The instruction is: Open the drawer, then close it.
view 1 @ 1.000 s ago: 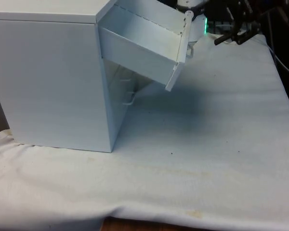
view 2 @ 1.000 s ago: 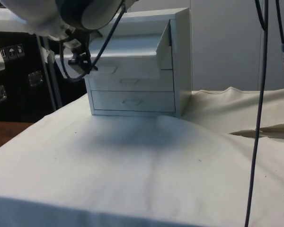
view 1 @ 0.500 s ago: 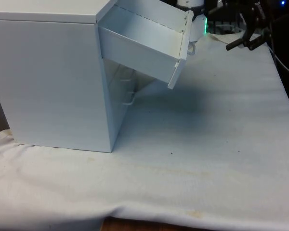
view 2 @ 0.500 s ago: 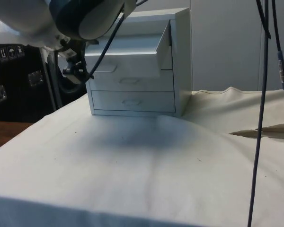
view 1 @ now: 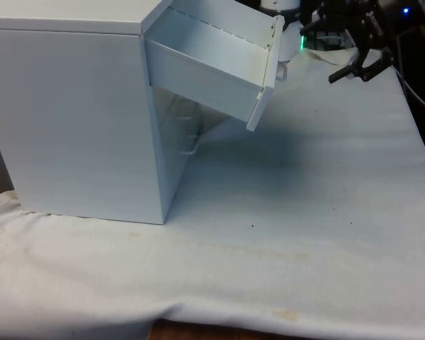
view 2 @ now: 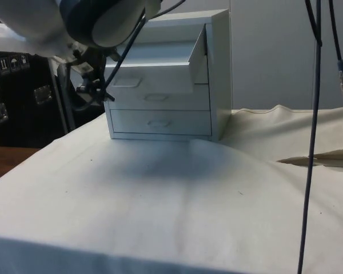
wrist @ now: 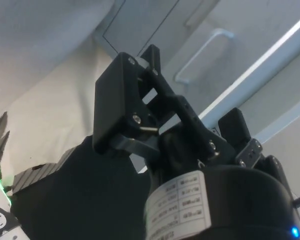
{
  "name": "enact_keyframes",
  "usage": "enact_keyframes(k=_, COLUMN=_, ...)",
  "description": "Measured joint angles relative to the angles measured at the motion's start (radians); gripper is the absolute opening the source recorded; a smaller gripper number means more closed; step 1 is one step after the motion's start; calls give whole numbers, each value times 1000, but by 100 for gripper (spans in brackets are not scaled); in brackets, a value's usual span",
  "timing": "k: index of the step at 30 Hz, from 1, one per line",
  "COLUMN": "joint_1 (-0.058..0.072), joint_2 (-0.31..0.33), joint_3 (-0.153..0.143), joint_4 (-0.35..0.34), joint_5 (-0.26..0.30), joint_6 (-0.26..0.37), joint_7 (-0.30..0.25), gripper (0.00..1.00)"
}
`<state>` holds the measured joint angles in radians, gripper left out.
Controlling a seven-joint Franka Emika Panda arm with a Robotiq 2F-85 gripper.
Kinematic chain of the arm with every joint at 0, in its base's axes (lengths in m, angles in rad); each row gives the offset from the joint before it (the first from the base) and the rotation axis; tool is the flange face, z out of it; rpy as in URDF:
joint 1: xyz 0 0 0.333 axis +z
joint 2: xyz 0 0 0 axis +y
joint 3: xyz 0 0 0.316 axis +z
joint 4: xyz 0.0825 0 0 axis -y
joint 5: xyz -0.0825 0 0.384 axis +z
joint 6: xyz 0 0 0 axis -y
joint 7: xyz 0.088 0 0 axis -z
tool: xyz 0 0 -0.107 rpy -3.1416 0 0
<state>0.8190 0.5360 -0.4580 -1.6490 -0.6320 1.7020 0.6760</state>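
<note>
Top drawer (view 1: 212, 67): pulled out, sagging, on white chest (view 1: 74, 113).
Gripper (view 1: 360, 62): apart from drawer front, holding nothing.
Jaws: fully open.

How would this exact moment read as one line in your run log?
top drawer: pulled out, tilted down | gripper: clear of handle, holding nothing | chest: lower drawers shut

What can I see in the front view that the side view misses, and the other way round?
The front view alone looks down into the open top drawer, which is empty, and at the chest's plain side. The side view alone faces the two shut lower drawers with their handles. Both show the top drawer pulled out and sagging, and the gripper apart from it, on a white cloth.
</note>
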Motion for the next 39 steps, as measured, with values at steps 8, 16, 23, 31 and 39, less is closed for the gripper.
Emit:
enact_keyframes(k=8, joint_1=-11, joint_2=-22, joint_3=-11, joint_4=-33, joint_5=6, joint_6=34, joint_7=0, gripper=100)
enact_keyframes(k=16, joint_1=-15, joint_2=-33, joint_3=-13, joint_4=-44, joint_5=13, joint_6=52, joint_7=3, gripper=100)
enact_keyframes(k=23, joint_1=-17, joint_2=-35, joint_3=-13, joint_4=-44, joint_5=38, joint_6=76, joint_7=6, gripper=100)
enact_keyframes(k=31, joint_1=-25, joint_2=-36, joint_3=-14, joint_4=-46, joint_5=67, joint_6=109, joint_7=5, gripper=100)
enact_keyframes(k=39, joint_1=-32, joint_2=-48, joint_3=-24, joint_4=-63, joint_5=80, joint_6=145, joint_7=-5, gripper=100)
